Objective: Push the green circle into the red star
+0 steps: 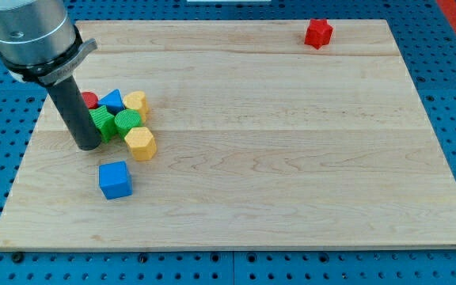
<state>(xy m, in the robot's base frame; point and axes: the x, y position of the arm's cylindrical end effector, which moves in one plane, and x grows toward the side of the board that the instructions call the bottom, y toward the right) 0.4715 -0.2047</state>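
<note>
The red star (318, 33) lies near the view's top right edge of the wooden board (291, 158). The green circle (128, 121) sits in a cluster at the view's left. My tip (89, 145) rests on the board just left of the cluster, touching or almost touching a green star-shaped block (103, 123), which lies between it and the green circle. The rod hides part of the cluster's left side.
In the cluster: a red block (90, 100) partly hidden behind the rod, a blue triangle (112, 101), a yellow block (136, 103) and a yellow hexagon (141, 143). A blue cube (115, 180) lies alone below the cluster.
</note>
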